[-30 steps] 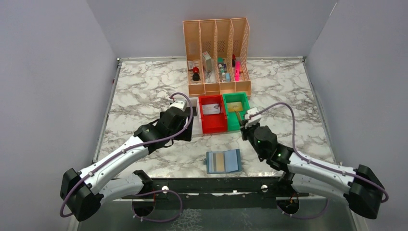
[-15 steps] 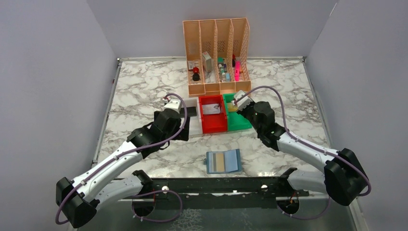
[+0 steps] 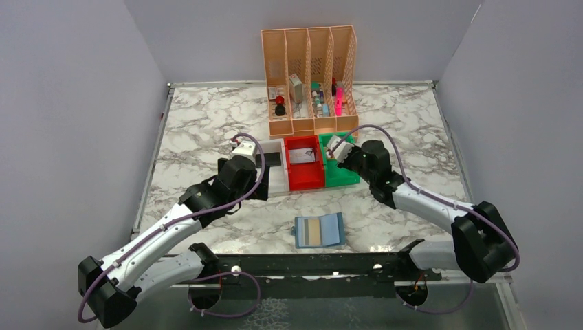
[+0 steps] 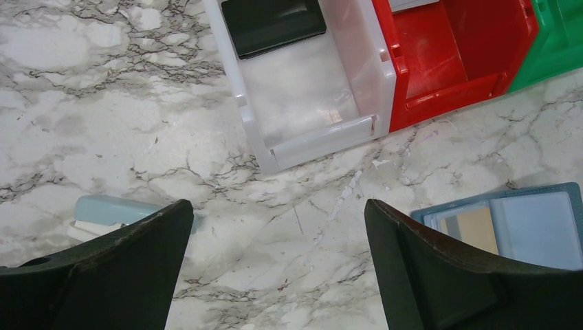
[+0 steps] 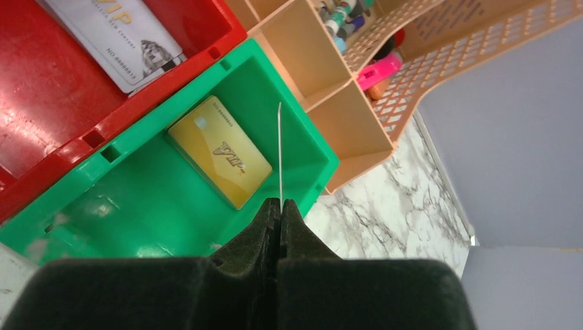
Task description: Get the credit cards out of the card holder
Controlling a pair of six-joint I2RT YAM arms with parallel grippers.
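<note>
Marble-patterned counter [image 3: 206, 124] carries everything, with two arms reaching over it from the near edge: the left arm [image 3: 165, 223] and the right arm [image 3: 426, 203]. At the back stands one peach mesh file organizer [image 3: 320, 51] with four compartments, each holding small items too small to name.

Three open bins sit side by side in front of it: one white bin [image 4: 323, 137], one red bin [image 3: 304, 177] and one green bin [image 3: 340, 177], each touching its neighbour.

One teal-blue card holder [image 3: 333, 229] lies unfolded and flat on the counter, near the front edge and well apart from the bins, between the two arm bases.

Four cards show in all. A tan card [image 4: 473, 230] sits in a clear pocket of the card holder. A gold card [image 5: 220, 151] marked VIP lies flat on the floor of the green bin. A silver-white card [image 5: 124, 34] lies flat in the red bin. A fourth, the edge-on card [image 5: 280, 151], shows only as a thin line, so its colour cannot be told.

The right jaws are pressed together on that edge-on card, above the green bin. The left jaws stand wide apart, holding nothing, above bare counter in front of the white bin.

One flat black object [image 4: 275, 20] lies in the white bin, and one pale blue object [image 4: 117, 208] lies on the counter beside the left fingers [image 4: 103, 275].
</note>
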